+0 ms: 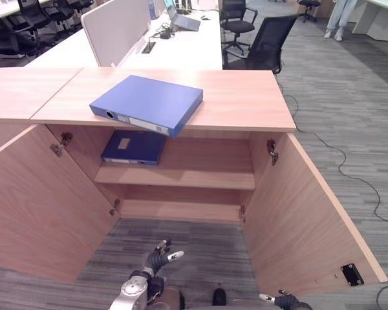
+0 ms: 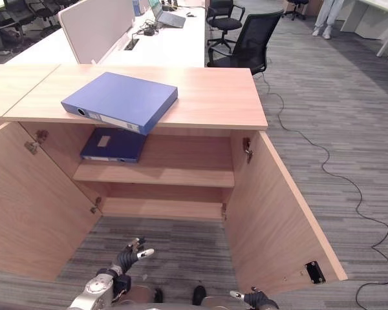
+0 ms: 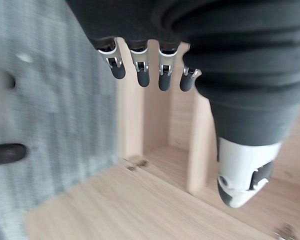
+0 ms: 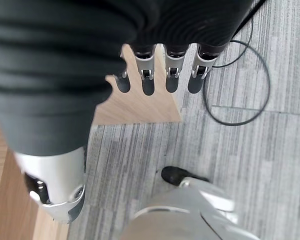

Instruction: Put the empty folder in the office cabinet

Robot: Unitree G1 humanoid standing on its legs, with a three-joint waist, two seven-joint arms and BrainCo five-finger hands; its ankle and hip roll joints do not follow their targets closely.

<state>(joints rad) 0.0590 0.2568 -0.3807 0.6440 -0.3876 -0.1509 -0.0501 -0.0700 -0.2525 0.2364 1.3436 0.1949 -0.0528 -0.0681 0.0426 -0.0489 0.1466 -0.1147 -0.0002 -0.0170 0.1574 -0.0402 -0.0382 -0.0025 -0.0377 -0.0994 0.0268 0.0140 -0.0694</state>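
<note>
Wide open stands the office cabinet (image 1: 181, 174), both doors (image 1: 39, 206) swung out, and its wooden top (image 1: 246, 97) carries the prize: the blue folder (image 1: 147, 103), lying flat with its labelled spine toward the robot and one corner jutting just past the front edge. Below it, on the upper shelf (image 1: 194, 175), a second blue folder (image 1: 134, 147) already lies flat at the left end, so the free room is to the right of it. The lower compartment looks bare as well.

Down low now, the left hand (image 1: 160, 257) hangs above the grey carpet (image 1: 194, 252) in front of the cabinet, fingers (image 3: 140, 70) straight and loose, holding nothing. The right hand (image 2: 253, 298) peeks in at the bottom edge near the right door; its wrist camera shows its fingers (image 4: 147, 80) relaxed and empty too.

So the pickup is not yet begun, and here is how I would want it played. Both hands need to come up to the top, one to each side of the folder, and that overhanging corner is the gift: it gives fingers a way underneath. Keep it level, draw it clear of the edge, then lower and slide it onto the open right part of the shelf without clipping the hinges (image 1: 271, 150) or nudging the stored one.
</note>
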